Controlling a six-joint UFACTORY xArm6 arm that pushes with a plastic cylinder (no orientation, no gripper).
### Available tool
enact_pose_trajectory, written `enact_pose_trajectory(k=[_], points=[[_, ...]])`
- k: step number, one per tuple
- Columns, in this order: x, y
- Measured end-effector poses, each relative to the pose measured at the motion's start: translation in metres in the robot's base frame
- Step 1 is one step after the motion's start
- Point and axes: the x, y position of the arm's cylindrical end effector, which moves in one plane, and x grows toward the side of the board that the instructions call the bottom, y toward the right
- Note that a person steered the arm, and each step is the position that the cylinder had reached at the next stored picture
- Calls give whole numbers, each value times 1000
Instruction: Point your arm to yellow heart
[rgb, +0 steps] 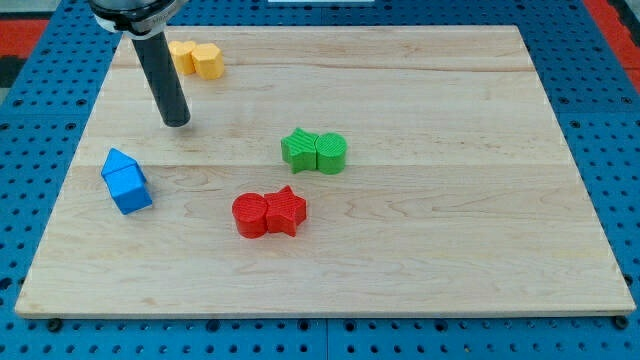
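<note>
Two yellow blocks touch each other near the view's top left: the left one (182, 55) looks like the yellow heart, just right of my rod, and the right one (208, 61) is a yellow hexagon-like block. My tip (176, 122) rests on the board below and slightly left of them, about a block's width away, touching no block.
A green star (298, 148) touches a green cylinder-like block (331, 152) mid-board. A red cylinder (251, 215) touches a red star (286, 210) below them. Two blue blocks (126, 181) sit together at the left. The wooden board (450, 200) lies on a blue pegged surface.
</note>
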Motion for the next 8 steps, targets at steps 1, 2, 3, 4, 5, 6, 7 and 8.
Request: enact_pose_trajectory(k=[1, 2, 3, 4, 5, 6, 7, 8], points=[[-1, 0], [-13, 0], [-37, 0], [-43, 0], [-43, 0], [-52, -23], [-64, -41], [-94, -41]])
